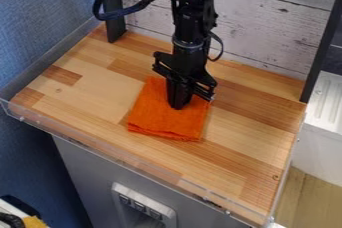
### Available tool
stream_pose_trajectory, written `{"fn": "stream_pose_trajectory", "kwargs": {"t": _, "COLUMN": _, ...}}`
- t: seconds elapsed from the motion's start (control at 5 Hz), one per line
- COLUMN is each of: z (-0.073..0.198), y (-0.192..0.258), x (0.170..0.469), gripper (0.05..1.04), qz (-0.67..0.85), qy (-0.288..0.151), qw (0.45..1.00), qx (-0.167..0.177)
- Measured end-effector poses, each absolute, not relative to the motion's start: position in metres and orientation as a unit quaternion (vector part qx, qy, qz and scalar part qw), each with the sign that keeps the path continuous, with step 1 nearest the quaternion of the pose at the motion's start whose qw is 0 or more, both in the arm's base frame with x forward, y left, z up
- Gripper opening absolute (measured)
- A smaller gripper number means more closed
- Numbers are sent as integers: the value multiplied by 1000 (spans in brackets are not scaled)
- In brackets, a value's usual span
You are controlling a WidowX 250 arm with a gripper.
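Claw over folded orange cloth.

The claw (177, 106) is pointed down at the upper part of the orange cloth (162, 123); opening width and any grip cannot be told. The cloth is laid flat on the bench (93, 94) below the claw, extended toward the bench's front edge. A roughly square outline is shown, no clear long axis; layered edge faced frontward.

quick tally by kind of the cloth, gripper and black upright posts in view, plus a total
orange folded cloth: 1
black two-finger gripper: 1
black upright posts: 2, one on each side of the view
total: 4
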State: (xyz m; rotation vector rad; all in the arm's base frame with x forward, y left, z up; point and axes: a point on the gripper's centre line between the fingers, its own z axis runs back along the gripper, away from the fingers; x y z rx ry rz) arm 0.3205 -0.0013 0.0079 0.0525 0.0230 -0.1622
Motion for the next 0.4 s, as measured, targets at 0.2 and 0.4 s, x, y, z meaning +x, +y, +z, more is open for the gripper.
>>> {"fn": "stream_pose_trajectory", "kwargs": {"t": 0.2, "z": 8, "y": -3, "x": 317, "gripper": 59, "qz": -41, "qy": -13, "qw": 999, "qx": 29}}
{"fn": "stream_pose_trajectory", "kwargs": {"t": 0.4, "z": 7, "y": -4, "x": 308, "gripper": 58, "qz": -19, "qy": -24, "qw": 999, "qx": 25}}
